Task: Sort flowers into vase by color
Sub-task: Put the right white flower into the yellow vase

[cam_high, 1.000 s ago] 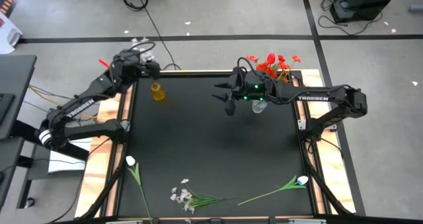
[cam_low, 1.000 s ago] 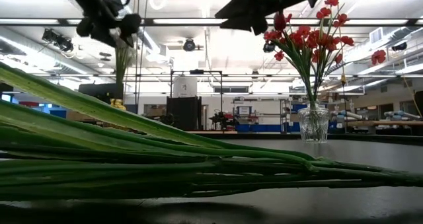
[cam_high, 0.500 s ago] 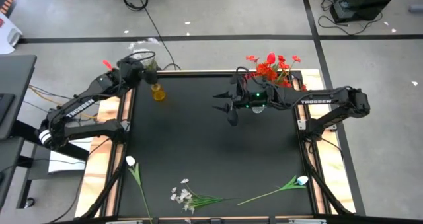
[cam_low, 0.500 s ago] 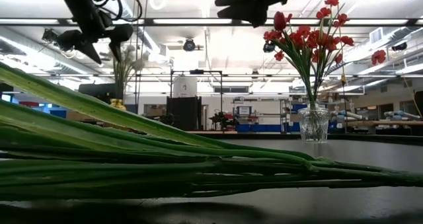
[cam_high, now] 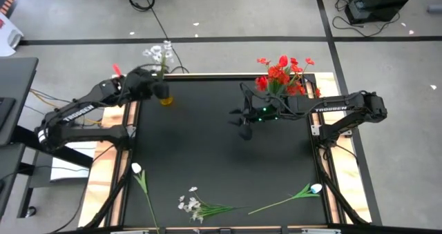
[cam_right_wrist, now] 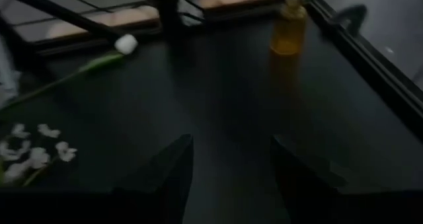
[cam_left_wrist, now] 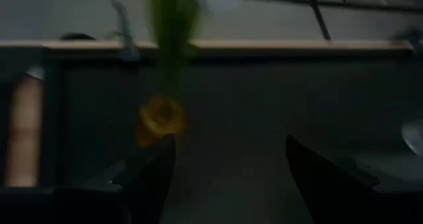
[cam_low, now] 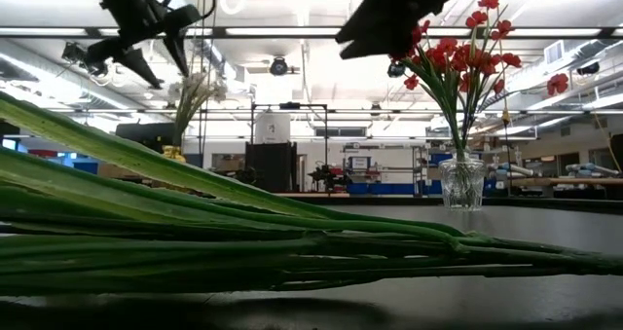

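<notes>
A: Where do the flowers stand, and which arm is nearer what's left?

B: The red flowers (cam_high: pixel 283 72) sit in the clear glass vase (cam_low: pixel 461 182) at the far right edge of the surface (cam_high: pixel 221 151). A white sprig (cam_high: pixel 158 52) stands in the yellow vase (cam_high: pixel 165 97) at the far left corner. Three white ones lie loose along the near edge: a white tulip (cam_high: pixel 136 168) on the left, a white blossom cluster (cam_high: pixel 191 205) in the middle, another white tulip (cam_high: pixel 315 188) on the right.

A: And the jaws?

B: The left gripper (cam_left_wrist: pixel 225 164) hangs just beside the yellow vase, jaws spread wide, holding nothing. The right gripper (cam_right_wrist: pixel 228 161) is out over the middle of the surface, jaws also apart and empty.

A: So who goes?

B: I'd judge the left arm: it's already beside the yellow vase. The left tulip's stem runs at a steep slant toward the near edge, so the jaws should close across it
</notes>
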